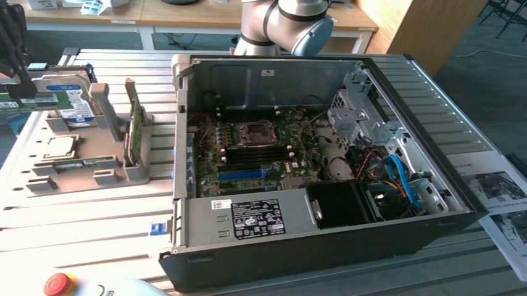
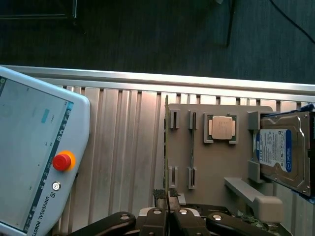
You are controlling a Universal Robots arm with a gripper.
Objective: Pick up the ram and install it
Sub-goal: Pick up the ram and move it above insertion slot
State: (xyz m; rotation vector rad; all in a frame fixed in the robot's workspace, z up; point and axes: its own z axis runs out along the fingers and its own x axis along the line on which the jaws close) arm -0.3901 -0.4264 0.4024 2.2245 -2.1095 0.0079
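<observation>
Pickup looks done: I see the gripper [image 2: 169, 214] clamped shut on the ram [image 2: 166, 147], above the parts tray [image 2: 221, 167]. The install is left; the motherboard [image 1: 255, 151] sits mid-frame in the exterior view, well apart.

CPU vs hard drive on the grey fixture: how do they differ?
Size: the CPU is far smaller than the hard drive.
Shape: the CPU is square, the hard drive a longer rectangle.
Look: the CPU shows a bare pale metal lid; the hard drive carries a blue and white label.
Shared: both sit in the grey fixture, outside the computer case.
</observation>
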